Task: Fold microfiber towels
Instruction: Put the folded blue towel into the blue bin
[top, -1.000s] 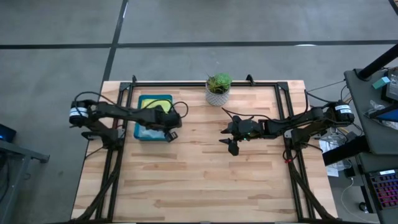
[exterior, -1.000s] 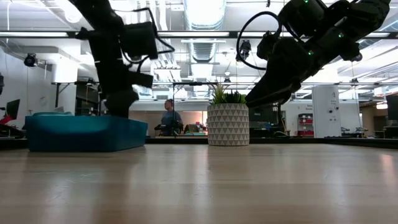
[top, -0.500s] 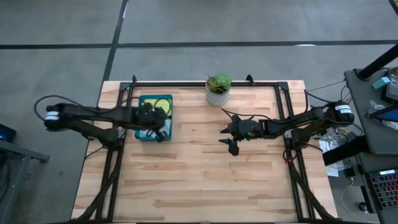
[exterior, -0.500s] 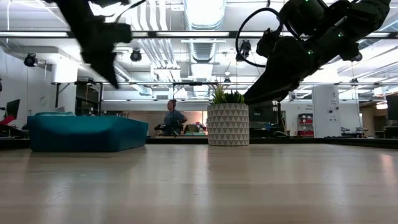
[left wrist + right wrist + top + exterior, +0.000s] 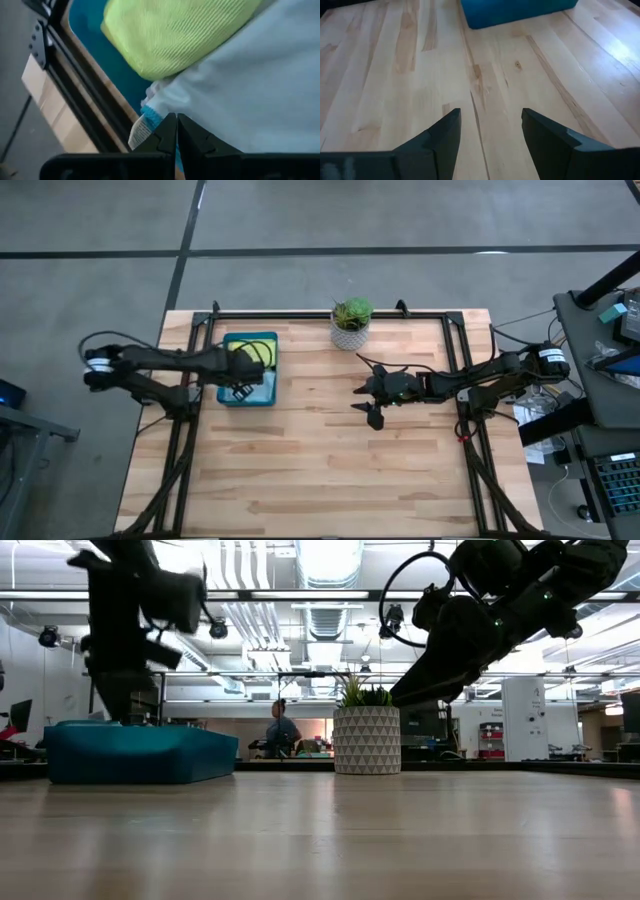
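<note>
The left gripper [image 5: 240, 387] sits over the dark teal tray [image 5: 270, 339] at the far left of the wooden table [image 5: 320, 460], its arm reaching in from the table's left edge. In the left wrist view its 2 fingers [image 5: 169, 135] are pressed together with no gap, right at the edge of a pale grey towel [image 5: 260, 90]. Whether any cloth is pinched between the tips cannot be told. A light teal towel edge [image 5: 151, 116] with a white tag [image 5: 140, 131] peeks out just beside the fingertips, under the grey cloth. A lime green towel [image 5: 170, 35] lies next to the grey one, overlapping it, and the tray's blue floor shows beside them.

From above, a yellow-green cloth [image 5: 250, 348] fills the far part of the tray and a pale one [image 5: 258, 390] the near part. The towels are all in the tray; no towel lies out on the tabletop.

In the low view the tray [image 5: 135, 753] stands at the left, with the left arm coming down into it from above.

The right gripper [image 5: 366, 400] hangs above the bare middle of the table, well apart from the tray. Its jaws stand wide apart and hold nothing; the right wrist view shows plain wood between the 2 fingers [image 5: 445, 135], with the tray [image 5: 515, 10] farther off.

A potted plant [image 5: 351, 322] stands at the far edge of the table, between the 2 arms. A person [image 5: 279, 730] shows in the room beyond.
</note>
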